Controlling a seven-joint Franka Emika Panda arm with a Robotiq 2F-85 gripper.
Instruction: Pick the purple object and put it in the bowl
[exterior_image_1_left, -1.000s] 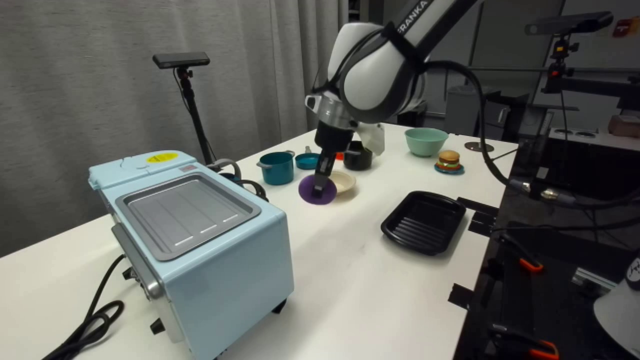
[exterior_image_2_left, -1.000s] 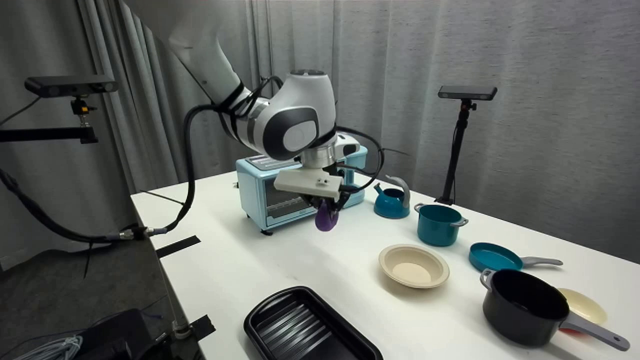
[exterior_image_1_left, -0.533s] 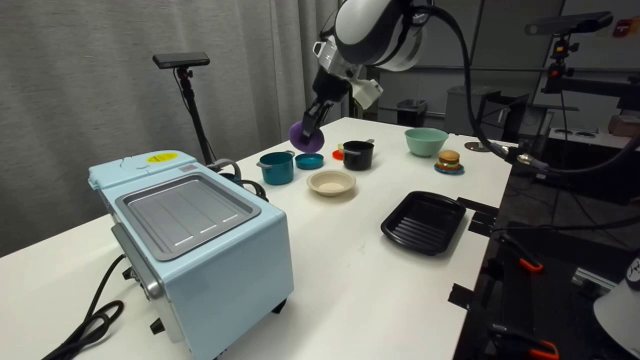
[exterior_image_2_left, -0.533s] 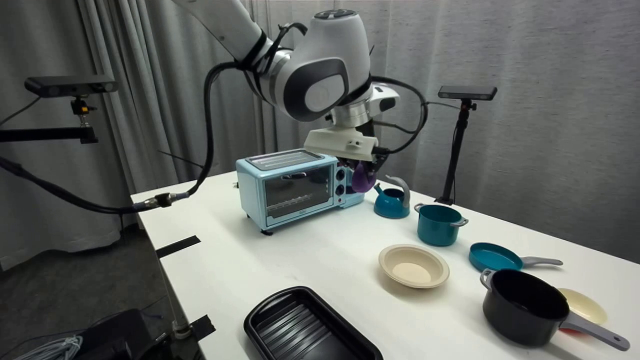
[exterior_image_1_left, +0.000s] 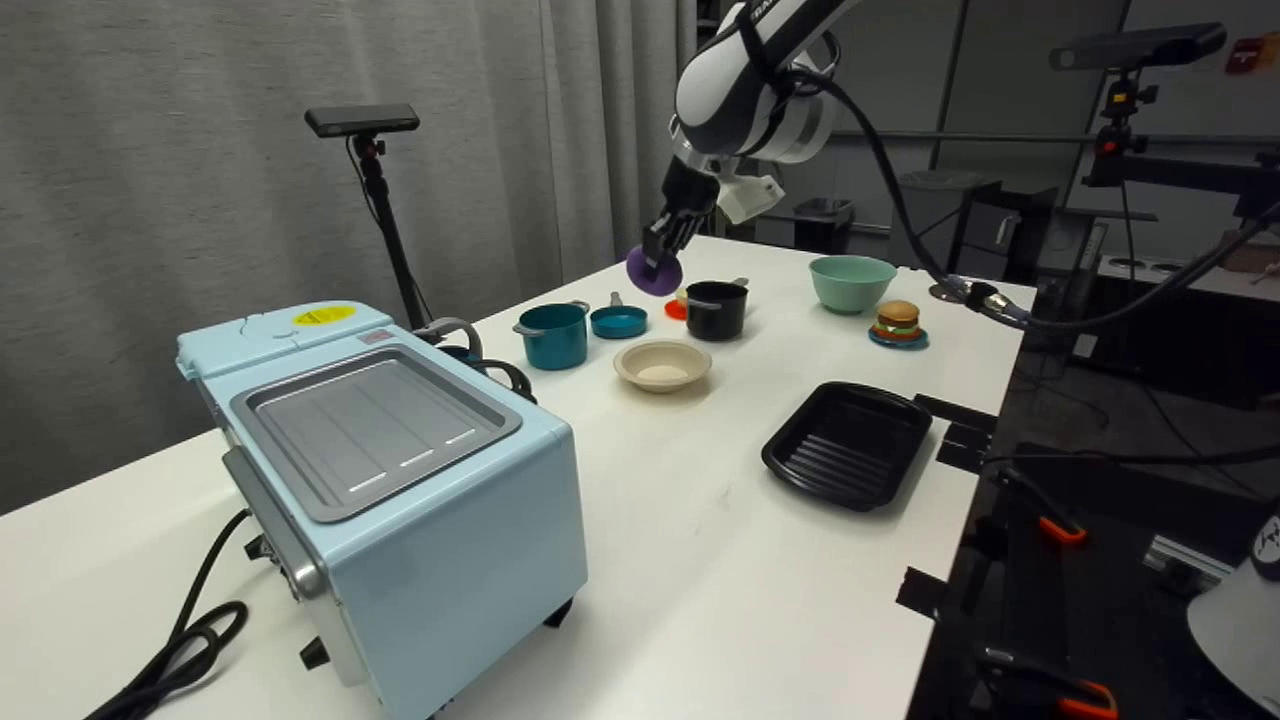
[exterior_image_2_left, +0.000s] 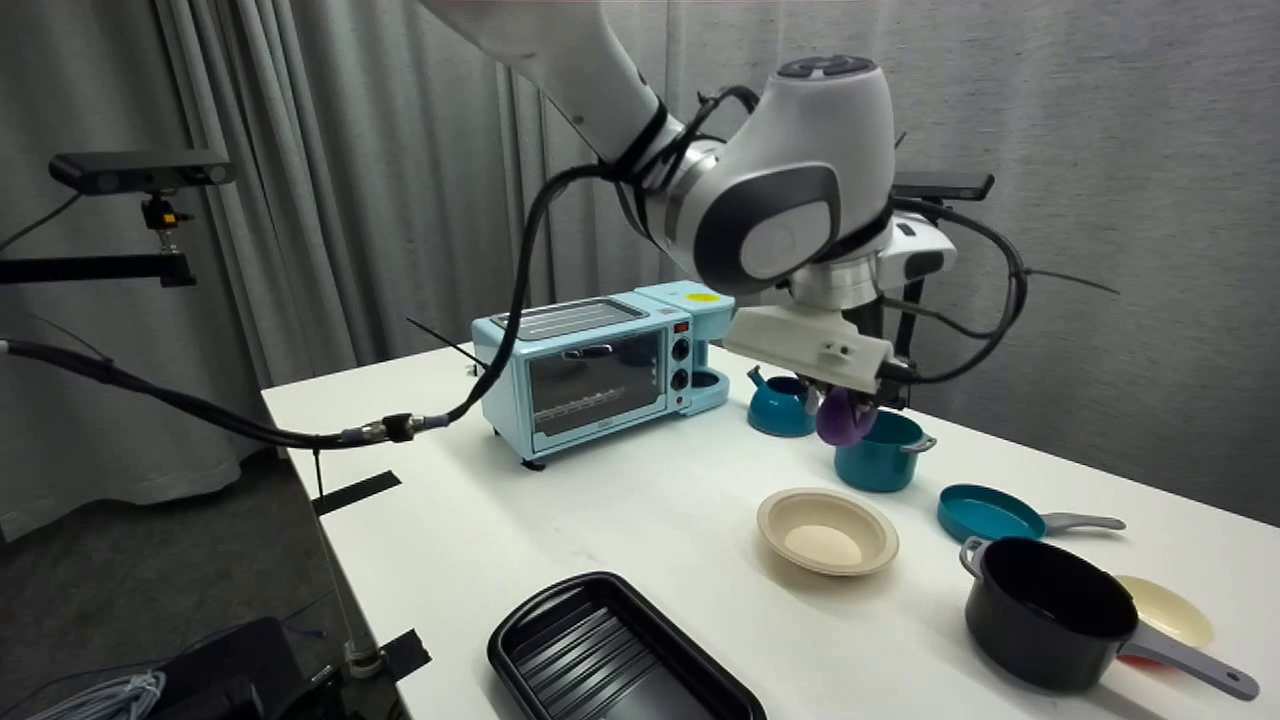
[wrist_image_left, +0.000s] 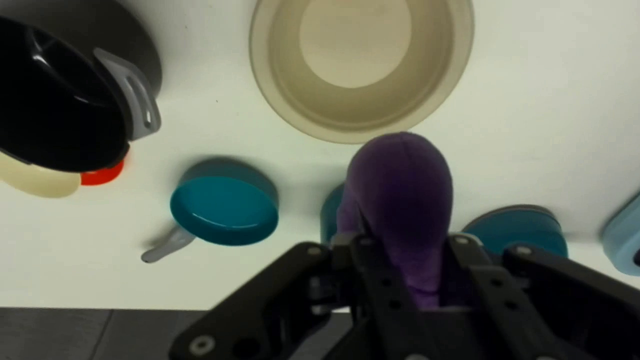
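Arm (exterior_image_1_left: 745, 90): small, cropped lettering (exterior_image_1_left: 763, 10) "FRA…"; yellow sticker (exterior_image_1_left: 324, 315) on oven (exterior_image_1_left: 470, 560): print unreadable.

We see the purple object (wrist_image_left: 400, 185), rounded and faintly seamed, held in the gripper (wrist_image_left: 404, 242) and raised off the bench (exterior_image_2_left: 640, 500). In the wrist view its bulging end points up the frame, right of centre. We find the bowl (wrist_image_left: 356, 65), shallow, round and cream-beige, standing upright on the bench, at the top centre of that view, cut by the frame's edge. In both exterior views the purple object sits higher in the frame.
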